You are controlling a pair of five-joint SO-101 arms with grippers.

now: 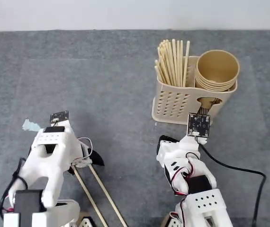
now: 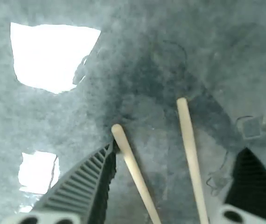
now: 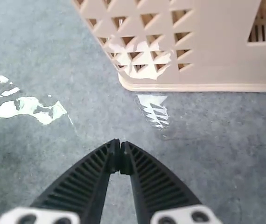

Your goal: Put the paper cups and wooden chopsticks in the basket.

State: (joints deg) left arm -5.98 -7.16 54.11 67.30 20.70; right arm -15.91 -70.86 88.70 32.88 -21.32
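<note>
Slim, round wooden chopsticks (image 2: pixel 133 168) lie on glossy table (image 2: pixel 170 70).

You lose both loose chopsticks (image 1: pixel 105 191) under the left arm (image 1: pixel 49 161) and past the high view's bottom edge.

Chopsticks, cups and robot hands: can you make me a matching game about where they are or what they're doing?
Things:
1. paper cups
2. loose chopsticks
3. left hand
4. right hand

Places or states:
A. shut and empty, pointing toward the basket
B. stacked inside the basket
C. open, straddling both sticks
D. lying on the grey table

Pairs: 1-B, 2-D, 3-C, 4-A
</note>
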